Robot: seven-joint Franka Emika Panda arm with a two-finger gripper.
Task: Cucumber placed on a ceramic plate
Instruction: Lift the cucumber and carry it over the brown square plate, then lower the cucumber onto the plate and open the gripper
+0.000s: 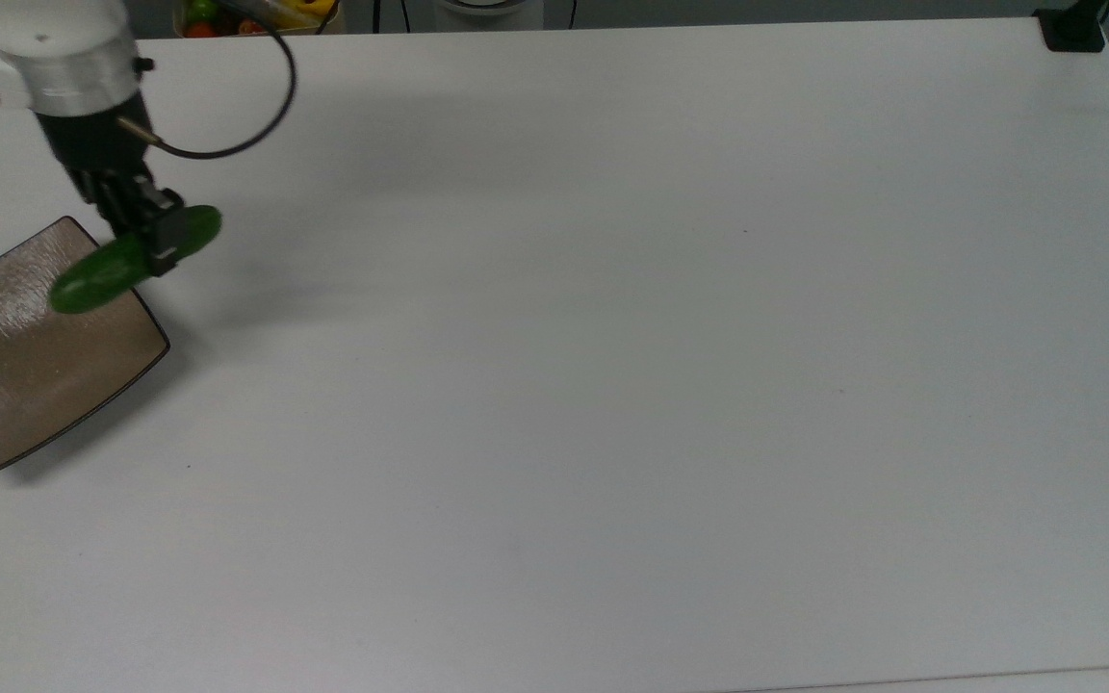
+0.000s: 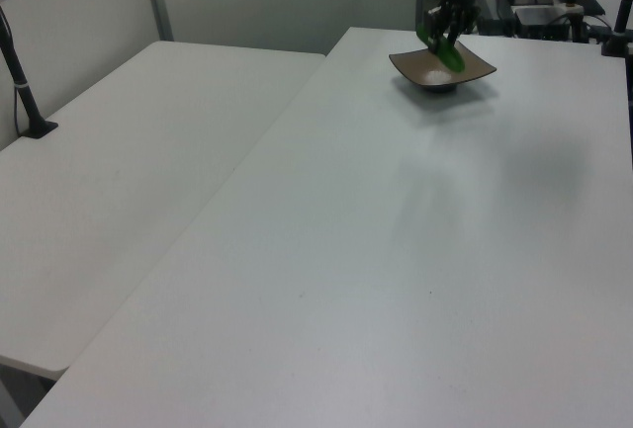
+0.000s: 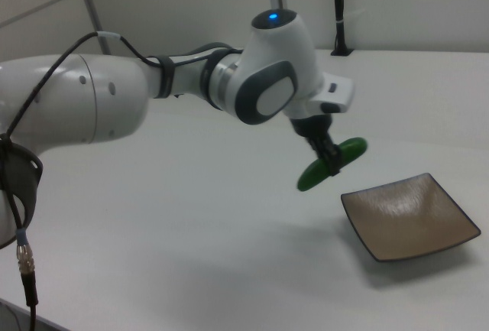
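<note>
Top view: gripper (image 1: 152,245) clamped across the cucumber (image 1: 102,273) near its middle, fingers closed on it. Cucumber lifted, slanting from upper right to lower left in the top view, its lower-left end overlapping the upper right corner of the plate (image 1: 15,375), its upper-right end over bare table (image 1: 612,385). Plate at the top view's left edge, partly cut off by it, flat on the table, nothing resting on it. Black cable (image 1: 227,144) looping from the wrist out to the top view's right. Small black mount (image 1: 1074,29) at the far right corner of the table.

Left view: at the far end of the table (image 2: 396,250), gripper (image 2: 447,38) pointing down with the cucumber (image 2: 445,50) pinched between the fingers, hanging above the plate (image 2: 473,69), seemingly over its middle and back part in the left view. Whether cucumber and plate touch, impossible to tell here. Second table (image 2: 119,171) alongside on the left view's left, a black post (image 2: 22,92) at its edge.

Right view: arm (image 3: 153,94) reaching in from the right view's left, gripper (image 3: 330,157) aimed downward, shut on the cucumber (image 3: 312,176). Cucumber clearly in the air, tilted, one end higher toward the right view's right, the other lower toward the left. Plate (image 3: 412,220) lower and to the right view's right, on the table (image 3: 153,232), apart from the cucumber. Black post (image 3: 338,10) standing on the table behind.
</note>
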